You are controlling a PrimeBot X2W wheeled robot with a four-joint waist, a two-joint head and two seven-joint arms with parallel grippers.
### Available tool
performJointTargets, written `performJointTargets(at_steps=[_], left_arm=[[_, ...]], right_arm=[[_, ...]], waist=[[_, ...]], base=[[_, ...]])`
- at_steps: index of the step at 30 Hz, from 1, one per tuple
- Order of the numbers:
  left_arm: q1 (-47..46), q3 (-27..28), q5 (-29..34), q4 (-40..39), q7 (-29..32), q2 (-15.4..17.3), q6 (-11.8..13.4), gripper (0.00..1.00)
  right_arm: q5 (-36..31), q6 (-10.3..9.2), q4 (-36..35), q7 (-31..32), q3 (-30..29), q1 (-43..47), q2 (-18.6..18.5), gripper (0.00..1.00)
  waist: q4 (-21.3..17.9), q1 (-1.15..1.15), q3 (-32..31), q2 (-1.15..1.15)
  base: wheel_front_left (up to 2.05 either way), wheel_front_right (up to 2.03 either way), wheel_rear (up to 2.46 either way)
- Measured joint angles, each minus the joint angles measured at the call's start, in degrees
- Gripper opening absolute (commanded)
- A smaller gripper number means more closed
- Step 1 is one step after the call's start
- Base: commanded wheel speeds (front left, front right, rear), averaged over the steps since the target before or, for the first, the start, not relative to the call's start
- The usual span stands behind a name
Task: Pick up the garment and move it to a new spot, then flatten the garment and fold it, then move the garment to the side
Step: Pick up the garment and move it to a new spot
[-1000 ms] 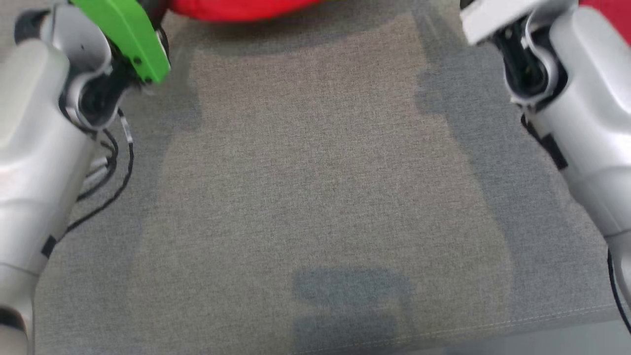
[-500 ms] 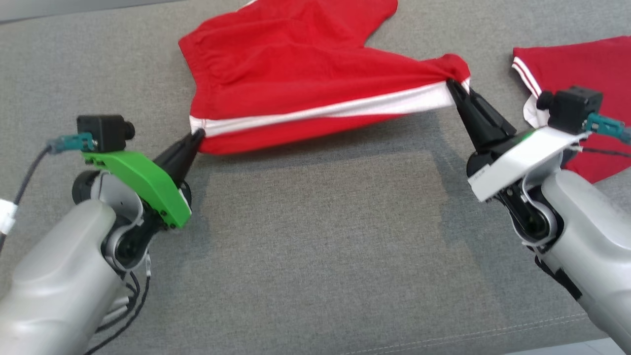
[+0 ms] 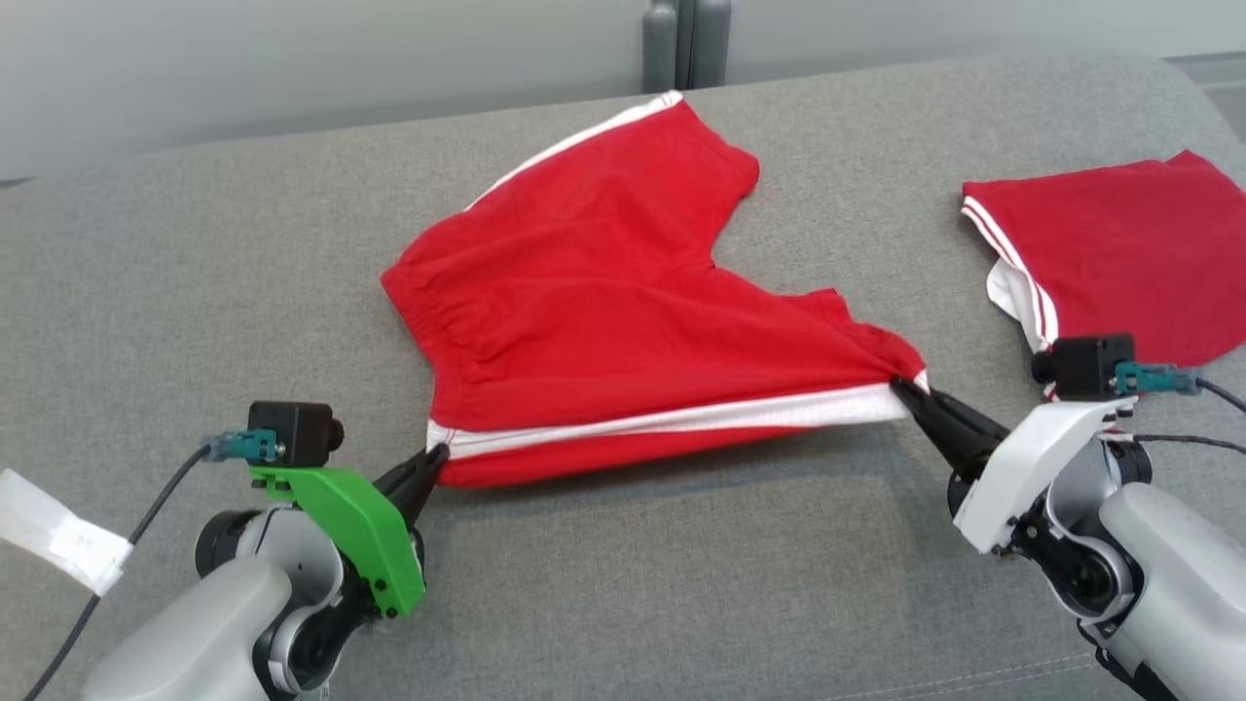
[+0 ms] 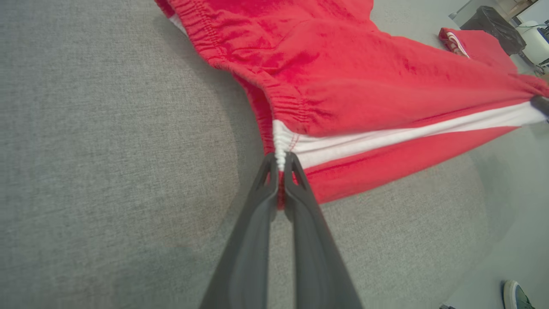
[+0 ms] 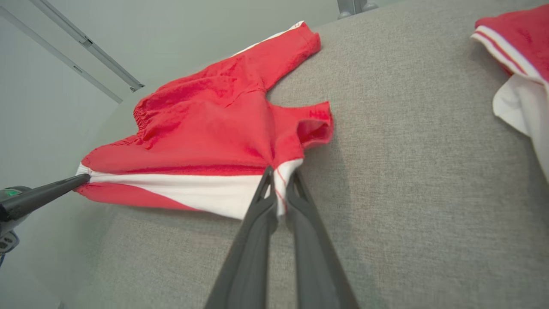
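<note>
Grey woven cushion [image 3: 623, 584], broad, bearing all the rest; red shorts [image 3: 604, 321] spread across its middle, elastic waistband [image 3: 438, 331] toward the left, one leg reaching to the far edge, the other toward the right, near edge drawn taut between the two grippers, white stripe [image 3: 681, 421] running along that edge; second red garment [image 3: 1119, 263] with white trim, lying on the cushion at the far right, apart from the shorts; left gripper [image 3: 436, 456] on a green bracket, fingers pinched together on the waistband end of the stripe; right gripper [image 3: 900, 385] on a white bracket, fingers clamped on the hem end of the stripe, just beside the leg opening; grey posts [image 3: 686, 44] upright beyond the cushion's far edge; shoe [image 4: 517, 294] on the floor, lower right corner of the left wrist view.
</note>
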Motion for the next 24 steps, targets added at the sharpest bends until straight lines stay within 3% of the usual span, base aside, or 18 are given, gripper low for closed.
performJointTargets(at_steps=[11,24], left_arm=[[10.31,-1.08,-2.11,-11.91,0.52,4.48,8.13,0.00],[13.96,-0.41,-3.19,-18.69,-0.71,6.73,11.43,0.00]], right_arm=[[-0.29,-0.01,-7.20,9.34,-5.09,12.97,0.23,0.00],[-8.45,-0.01,-15.70,17.04,-17.67,22.72,4.48,0.00]], waist=[[-0.40,0.00,-5.27,0.00],[-0.07,0.00,-6.88,0.00]], base=[[0.00,0.00,0.00],[0.00,0.00,0.00]])
